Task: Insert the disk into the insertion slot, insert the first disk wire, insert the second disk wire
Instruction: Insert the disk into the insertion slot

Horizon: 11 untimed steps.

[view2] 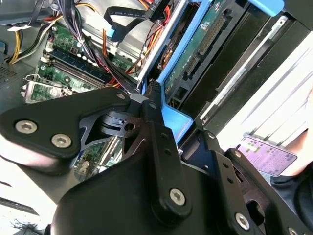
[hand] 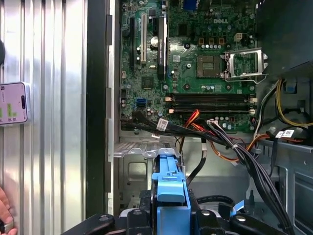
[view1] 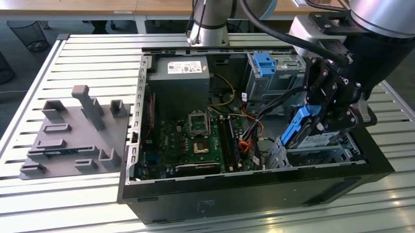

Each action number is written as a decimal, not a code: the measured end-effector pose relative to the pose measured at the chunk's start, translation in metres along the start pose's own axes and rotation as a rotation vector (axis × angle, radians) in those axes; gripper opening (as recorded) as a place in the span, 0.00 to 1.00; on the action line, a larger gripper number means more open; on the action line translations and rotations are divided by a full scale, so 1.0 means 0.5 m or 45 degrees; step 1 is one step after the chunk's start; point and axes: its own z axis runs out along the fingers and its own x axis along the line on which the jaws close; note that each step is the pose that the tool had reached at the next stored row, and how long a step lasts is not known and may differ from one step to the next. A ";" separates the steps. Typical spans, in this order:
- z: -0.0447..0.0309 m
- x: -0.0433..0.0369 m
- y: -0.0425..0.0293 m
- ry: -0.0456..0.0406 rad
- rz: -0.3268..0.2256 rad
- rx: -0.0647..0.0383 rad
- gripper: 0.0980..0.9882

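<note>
Slatted metal table (view1: pixel 91 53) carries an open computer case (view1: pixel 259 194), laid on its side so its insides face up. Low on the exterior view's right, the disk (view1: pixel 303 127) hangs tilted, its blue frame uppermost and its lower end at the mouth of the insertion slot (view1: pixel 324 154). I cannot tell whether it already touches the slot's metal walls. The gripper (view1: pixel 327 119) is closed on the disk, clamping it by the blue frame. In the second wrist view one of its fingers (view2: pixel 159 147) lies flat against that frame, with the disk's green circuit side just beyond it.

As I judge it, the first step is under way but not finished: the disk stands at a slant above the slot and is not lying seated inside it. Both wire steps look undone. No lead is seen plugged into the disk, and a bundle of cables (view1: pixel 250 128) lies loose between the slot and the motherboard (view1: pixel 194 138).

Further out, a grey power supply (view1: pixel 178 80) sits above the motherboard, and an upright grey bay (view1: pixel 266 65) with a blue latch stands at the upper right of the case. On the exterior view's left a grey holder plate (view1: pixel 71 131) rests on the table. In the first wrist view a phone (hand: pixel 12 103) lies on the slats beside the case, with a person's hand (hand: pixel 4 218) near it.
</note>
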 end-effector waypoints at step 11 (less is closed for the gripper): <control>0.015 0.000 0.000 0.000 0.000 0.000 0.30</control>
